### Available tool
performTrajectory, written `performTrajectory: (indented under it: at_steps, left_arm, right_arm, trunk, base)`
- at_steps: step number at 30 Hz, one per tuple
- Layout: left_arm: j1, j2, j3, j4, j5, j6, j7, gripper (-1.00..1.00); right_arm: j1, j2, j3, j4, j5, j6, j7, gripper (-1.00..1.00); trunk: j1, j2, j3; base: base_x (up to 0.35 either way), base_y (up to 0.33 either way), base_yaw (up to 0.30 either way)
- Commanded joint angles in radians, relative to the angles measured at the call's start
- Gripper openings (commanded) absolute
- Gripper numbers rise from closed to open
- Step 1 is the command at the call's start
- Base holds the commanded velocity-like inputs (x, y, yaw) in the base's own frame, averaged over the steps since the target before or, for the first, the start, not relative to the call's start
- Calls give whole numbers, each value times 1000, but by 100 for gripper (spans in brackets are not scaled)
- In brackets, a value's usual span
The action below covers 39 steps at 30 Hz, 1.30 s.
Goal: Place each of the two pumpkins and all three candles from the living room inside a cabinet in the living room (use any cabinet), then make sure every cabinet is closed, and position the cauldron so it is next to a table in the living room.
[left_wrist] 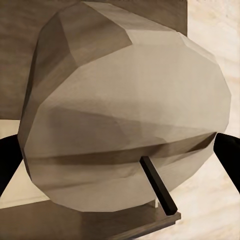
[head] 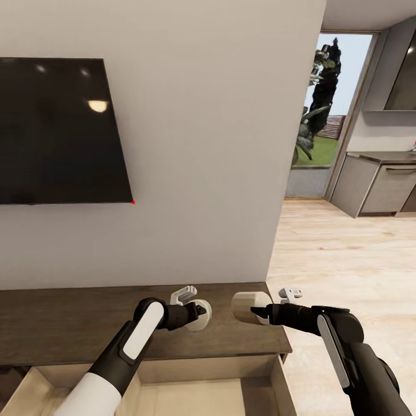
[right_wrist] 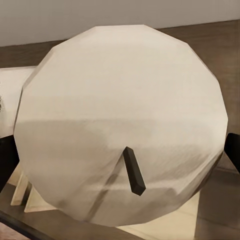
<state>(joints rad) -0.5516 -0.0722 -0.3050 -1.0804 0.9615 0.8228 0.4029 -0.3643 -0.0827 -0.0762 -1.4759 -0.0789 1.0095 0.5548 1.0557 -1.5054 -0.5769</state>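
While both arms hover over the cabinet (head: 69, 329) top, each carries a white candle: left gripper (head: 203, 312) is clamped on one candle (head: 199, 315), right gripper (head: 254, 311) clamped on another candle (head: 249, 306), wicks facing the wrist cameras. Fingers sit at either side of each candle (left_wrist: 125, 115) in the wrist views, so the grasps look firm. Below them the drawer (head: 202, 398) stands pulled out, pale inside, likely so both candles can be dropped in. TV (head: 58, 130) on wall behind. Pumpkins, cauldron: whereabouts unknown.
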Motion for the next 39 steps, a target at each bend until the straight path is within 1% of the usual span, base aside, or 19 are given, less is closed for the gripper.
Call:
performTrajectory:
  at_steps: [1, 39]
  left_arm:
    - [-1, 0, -1, -1, 11, 1, 10, -100]
    - [-1, 2, 0, -1, 11, 1, 10, -100]
  right_arm:
    - [-1, 0, -1, -1, -9, 8, -2, -100]
    - [-1, 1, 7, -6, -10, 8, -1, -100]
  trunk:
    - [4, -8, -4]
    - [149, -274, -123]
  base:
    - [0, 0, 0]
    - [0, 0, 0]
